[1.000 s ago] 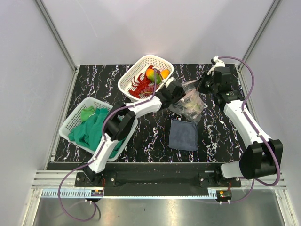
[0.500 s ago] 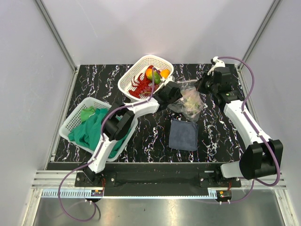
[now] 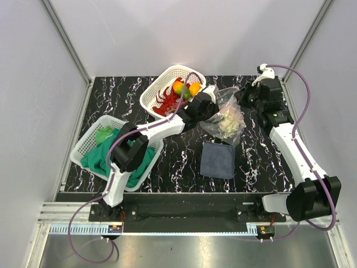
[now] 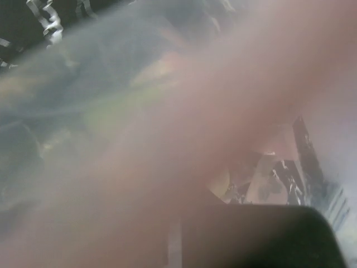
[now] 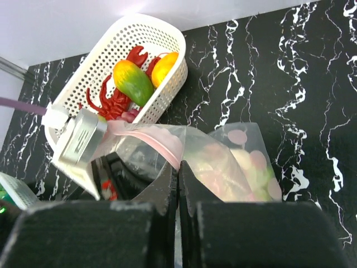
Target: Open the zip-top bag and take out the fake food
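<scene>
On the near half of the table (image 3: 178, 163), a folded dark blue-grey cloth (image 3: 217, 159) lies flat. A white basket (image 3: 85, 140) with a green cloth (image 3: 109, 156) sits to its left.

Just beyond the dark cloth, the zip-top bag (image 5: 223, 159) is held up between the two arms, its lower part sagging toward the table. Pale pieces of fake food (image 5: 248, 164) remain inside.

The right gripper (image 5: 178, 170) has its jaws pressed together on one lip of the bag, beside the pink zip strip (image 5: 159, 139). The left gripper (image 3: 207, 108) is at the opposite lip. Its wrist view is blurred by film and strip, but it is closed and most likely holding the lip.

At the far side, a second white basket (image 5: 146, 21) holds a red lobster (image 5: 111, 100), a green-yellow piece (image 5: 133, 81) and an orange fruit (image 5: 163, 66).

Handling assessment:
- The bag is probably light, thin, slippery and crinkly, and it will collapse rather than hold its shape.
- Grip each lip close to the stiffer zip strip, not the loose film below, which is likely to slide out.
- The contents appear small and light, and may spill if the mouth tilts.
</scene>
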